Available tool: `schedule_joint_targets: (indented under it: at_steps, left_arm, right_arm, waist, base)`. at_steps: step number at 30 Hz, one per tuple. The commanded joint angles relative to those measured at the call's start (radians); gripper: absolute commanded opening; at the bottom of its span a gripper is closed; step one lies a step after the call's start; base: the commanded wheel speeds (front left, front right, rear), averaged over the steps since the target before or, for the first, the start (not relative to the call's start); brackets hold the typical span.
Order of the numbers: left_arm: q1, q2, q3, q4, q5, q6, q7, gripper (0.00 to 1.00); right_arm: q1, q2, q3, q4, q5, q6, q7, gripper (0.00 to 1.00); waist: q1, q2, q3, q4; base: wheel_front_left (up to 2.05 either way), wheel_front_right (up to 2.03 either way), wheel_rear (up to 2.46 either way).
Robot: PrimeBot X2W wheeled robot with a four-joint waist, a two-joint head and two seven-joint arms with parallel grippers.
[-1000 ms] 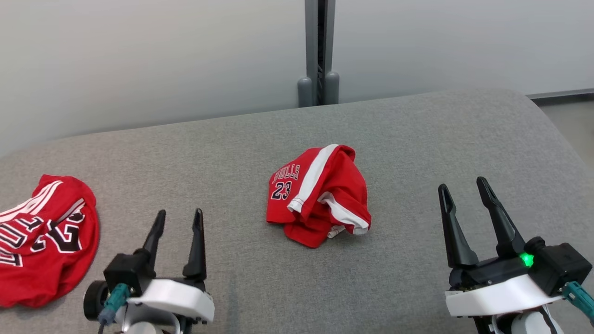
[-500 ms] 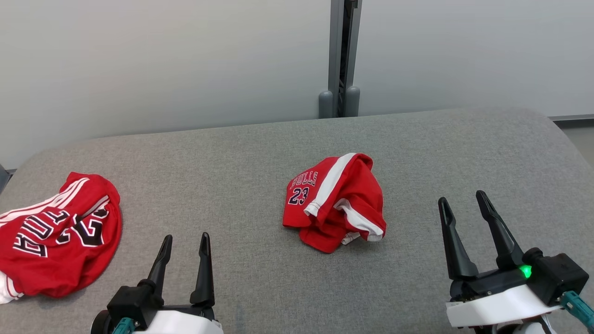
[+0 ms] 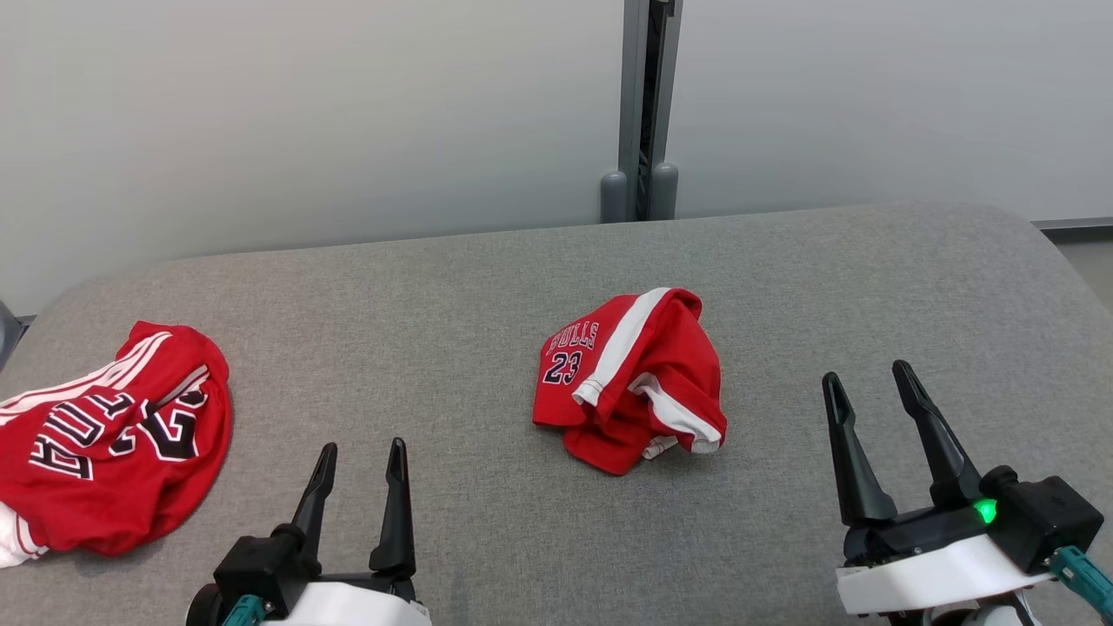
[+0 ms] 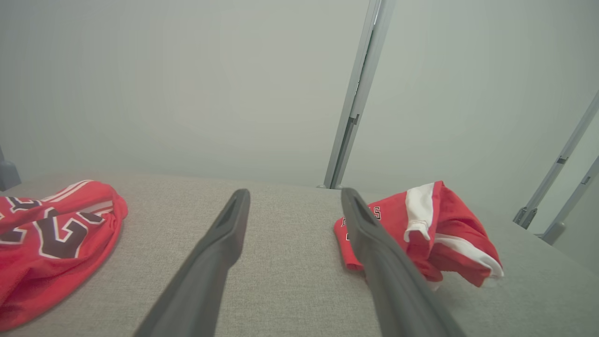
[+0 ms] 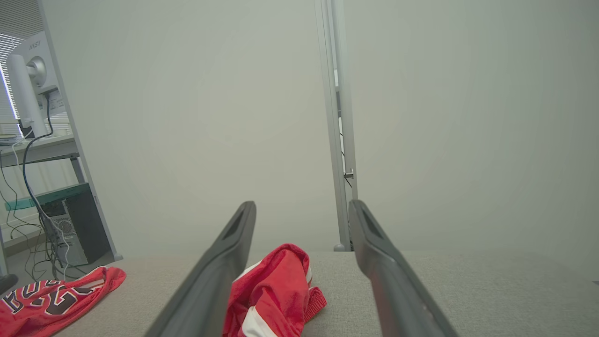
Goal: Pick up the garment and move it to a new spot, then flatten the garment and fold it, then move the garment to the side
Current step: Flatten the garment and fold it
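Note:
The garment [image 3: 630, 382] is a crumpled red pair of shorts with white stripes and "BULLS 23" print, lying in a heap at the middle of the grey padded surface [image 3: 435, 287]. My left gripper [image 3: 363, 445] hovers open at the lower left, short of the heap and to its left. In the left wrist view, the garment [image 4: 421, 234] lies just right of the open left gripper [image 4: 295, 192]. My right gripper [image 3: 865, 370] stands open at the lower right, apart from the cloth. In the right wrist view, the garment [image 5: 271, 290] shows low between the fingers of the right gripper [image 5: 302, 203].
A second red garment [image 3: 113, 443] with large black lettering lies at the surface's left edge, seen too as the red garment [image 4: 47, 234] and red garment [image 5: 47, 295]. A grey post [image 3: 643, 104] divides the pale wall behind. A desk with a monitor [image 5: 28, 79] stands beyond the left end.
The head camera has shifted, so the whole scene sits lower and further right. My left gripper now shows lower and slightly further right. Both garments lie as before; both grippers stay open.

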Motion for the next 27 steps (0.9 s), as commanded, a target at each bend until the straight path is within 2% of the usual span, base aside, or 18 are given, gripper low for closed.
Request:
schedule_joint_targets:
  at_steps: [1, 21, 27]
  left_arm:
    - [-0.012, 0.003, -0.002, 0.003, -0.005, 0.007, -0.003, 1.00]
    - [-0.024, 0.003, -0.023, 0.021, -0.002, 0.001, -0.003, 1.00]
    - [-0.033, 0.004, -0.037, 0.019, -0.008, 0.003, -0.003, 1.00]
  right_arm:
    - [-0.001, -0.005, -0.001, 0.002, 0.006, 0.000, -0.003, 1.00]
    - [0.005, -0.005, 0.003, 0.002, 0.008, 0.000, -0.003, 1.00]
    - [-0.022, -0.005, 0.072, 0.046, -0.044, 0.000, -0.003, 1.00]
  waist:
    - [0.0000, 0.0000, 0.000, 0.001]
    - [0.0000, 0.0000, 0.000, 0.005]
    - [0.0000, 0.0000, 0.009, 0.025]
  base:
    - [0.00, 0.00, 0.00]
    - [0.00, 0.00, 0.00]
    - [0.00, 0.00, 0.00]
